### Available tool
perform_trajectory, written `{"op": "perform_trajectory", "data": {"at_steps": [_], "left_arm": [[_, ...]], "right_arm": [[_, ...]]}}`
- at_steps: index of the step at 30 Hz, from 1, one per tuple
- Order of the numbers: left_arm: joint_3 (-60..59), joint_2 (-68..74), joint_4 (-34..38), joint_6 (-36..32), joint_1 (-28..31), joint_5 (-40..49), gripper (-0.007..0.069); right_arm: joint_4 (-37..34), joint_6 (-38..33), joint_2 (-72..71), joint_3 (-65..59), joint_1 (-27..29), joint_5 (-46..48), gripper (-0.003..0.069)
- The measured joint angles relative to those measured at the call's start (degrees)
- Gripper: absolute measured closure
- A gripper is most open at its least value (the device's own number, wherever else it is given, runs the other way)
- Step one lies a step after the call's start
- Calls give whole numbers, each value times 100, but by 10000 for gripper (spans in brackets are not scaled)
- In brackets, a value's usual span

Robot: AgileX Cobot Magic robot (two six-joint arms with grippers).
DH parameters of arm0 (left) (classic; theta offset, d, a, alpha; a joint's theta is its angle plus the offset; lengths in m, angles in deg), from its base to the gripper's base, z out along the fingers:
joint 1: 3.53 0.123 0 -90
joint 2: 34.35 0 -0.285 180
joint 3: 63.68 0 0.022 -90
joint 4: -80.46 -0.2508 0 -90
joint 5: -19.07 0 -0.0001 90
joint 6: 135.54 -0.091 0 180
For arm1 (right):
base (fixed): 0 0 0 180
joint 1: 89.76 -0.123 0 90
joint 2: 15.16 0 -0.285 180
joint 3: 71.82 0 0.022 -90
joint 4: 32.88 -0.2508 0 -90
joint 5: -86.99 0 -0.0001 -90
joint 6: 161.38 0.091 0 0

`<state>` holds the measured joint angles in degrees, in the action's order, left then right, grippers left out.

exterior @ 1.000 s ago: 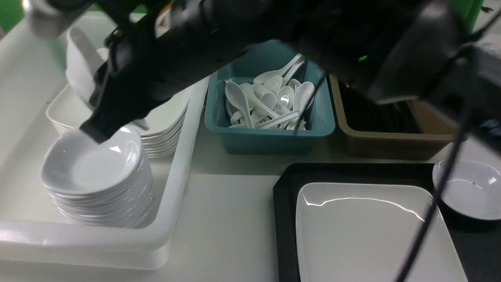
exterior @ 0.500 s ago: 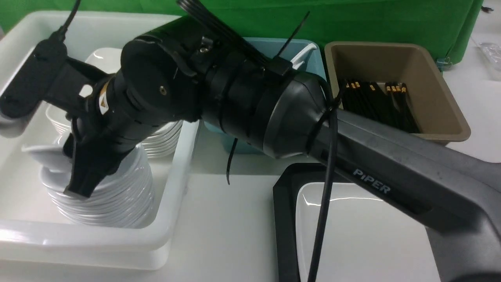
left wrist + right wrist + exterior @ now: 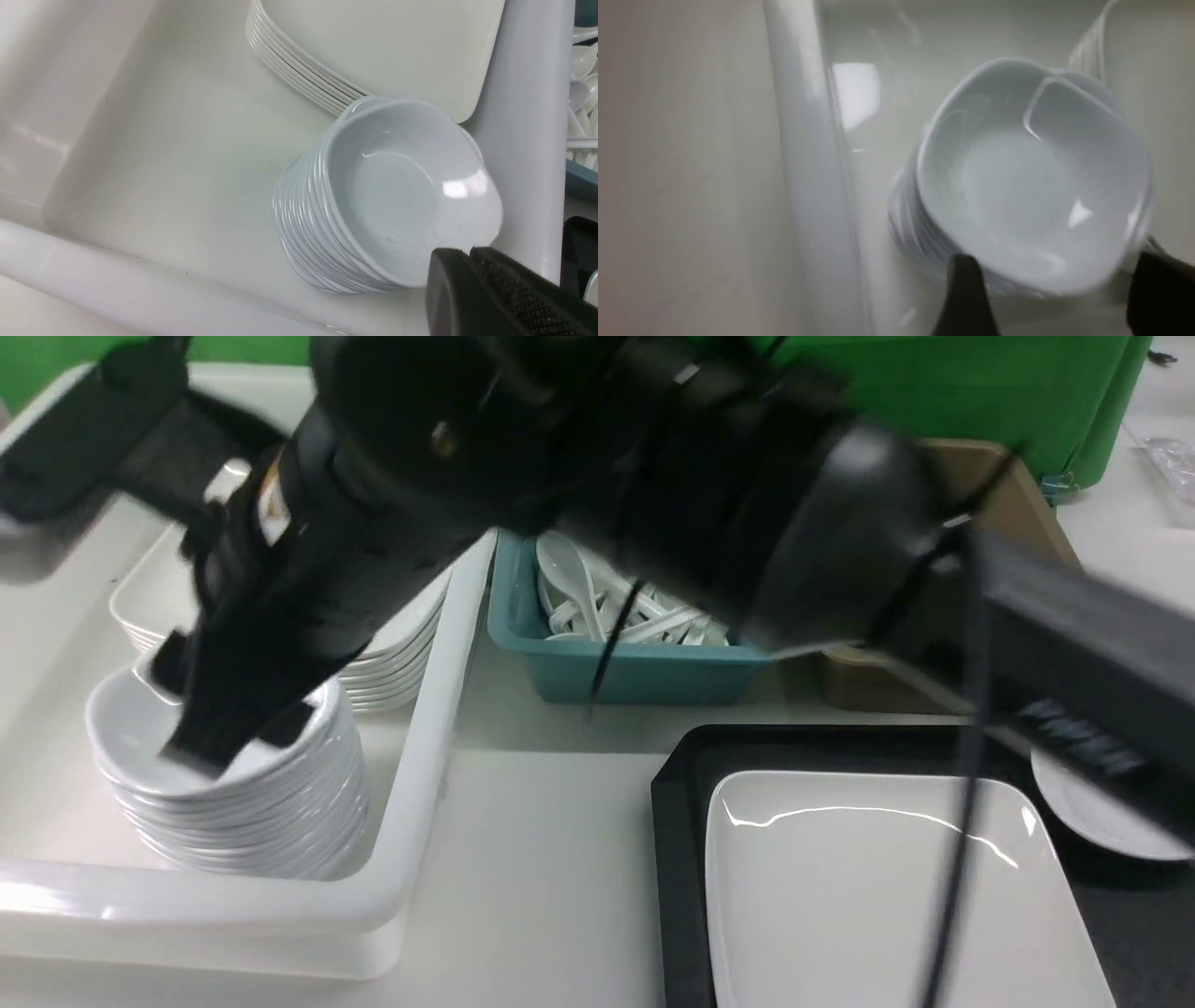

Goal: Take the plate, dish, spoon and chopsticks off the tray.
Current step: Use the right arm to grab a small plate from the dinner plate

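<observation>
The large white plate lies on the black tray. A small white dish sits at the tray's right side, partly behind the arm. My right arm reaches across to the white tub. Its gripper is open over the stack of small dishes. In the right wrist view the gripper straddles the near rim of the top dish, which lies slightly askew. My left gripper is shut and empty beside that stack. No spoon or chopsticks show on the tray.
The white tub also holds a stack of square plates. A teal tub of white spoons stands behind the tray. A brown tub is mostly hidden by the right arm, which blocks much of the front view.
The right arm has swung across the view, covering the brown tub. The dish that stuck out tilted at the stack's left now rests on top of the stack.
</observation>
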<state>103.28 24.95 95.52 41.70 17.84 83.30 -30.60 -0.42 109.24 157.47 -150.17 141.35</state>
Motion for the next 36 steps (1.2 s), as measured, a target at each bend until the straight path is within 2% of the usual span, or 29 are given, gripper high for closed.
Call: {"op": "perform_trajectory", "data": {"at_steps": [2, 4, 5, 6, 7, 8, 9, 12, 16, 17, 19, 22, 23, 25, 28, 36], "left_arm": [[0, 0, 41, -8, 0, 0, 615], [0, 0, 127, -33, 0, 0, 615], [0, 0, 183, -64, 0, 0, 615], [0, 0, 224, -101, 0, 0, 615], [-5, 0, 341, -195, 0, 11, 615], [-5, 0, 408, -261, 0, 11, 615], [-5, 0, 414, -274, -6, 11, 614], [-5, 0, 420, -306, -161, 16, 615], [-37, 0, 447, -347, -519, 16, 615], [-100, 0, 457, -428, -766, 17, 615], [-206, 0, 462, -479, -998, -30, 615], [-393, 0, 462, -586, -1304, -132, 613], [-418, 0, 462, -596, -1360, -157, 613], [-559, 0, 456, -644, -1529, -307, 613], [-634, 0, 423, -698, -1632, -398, 613], [-640, 0, 410, -713, -1678, -481, 613]], "right_arm": [[761, 332, -197, 2, 8, 569, 233], [1673, 684, -360, -46, 137, 1052, 344], [1926, 865, -472, -144, 290, 1052, 431], [2016, 965, -551, -205, 410, 1052, 484], [2048, 1170, -762, -502, 752, 1052, 567], [1924, 1309, -1040, -914, 1220, 1052, 613], [1895, 1323, -1118, -976, 1284, 1052, 619], [1560, 1373, -1777, -2189, 2394, 1036, 633], [1456, 1391, -2336, -3590, 3467, 1027, 586], [1451, 1444, -2485, -4155, 3919, 1020, 537], [1451, 1523, -2583, -4866, 4419, 985, 450], [1451, 1532, -2601, -5721, 4943, 567, 291], [1451, 1526, -2596, -5770, 4964, 466, 272], [1465, 1436, -2560, -6295, 5156, -152, 182], [1636, 1353, -2432, -6595, 5219, -670, 146], [1849, 1340, -1875, -6678, 5225, -1254, 136]]}}
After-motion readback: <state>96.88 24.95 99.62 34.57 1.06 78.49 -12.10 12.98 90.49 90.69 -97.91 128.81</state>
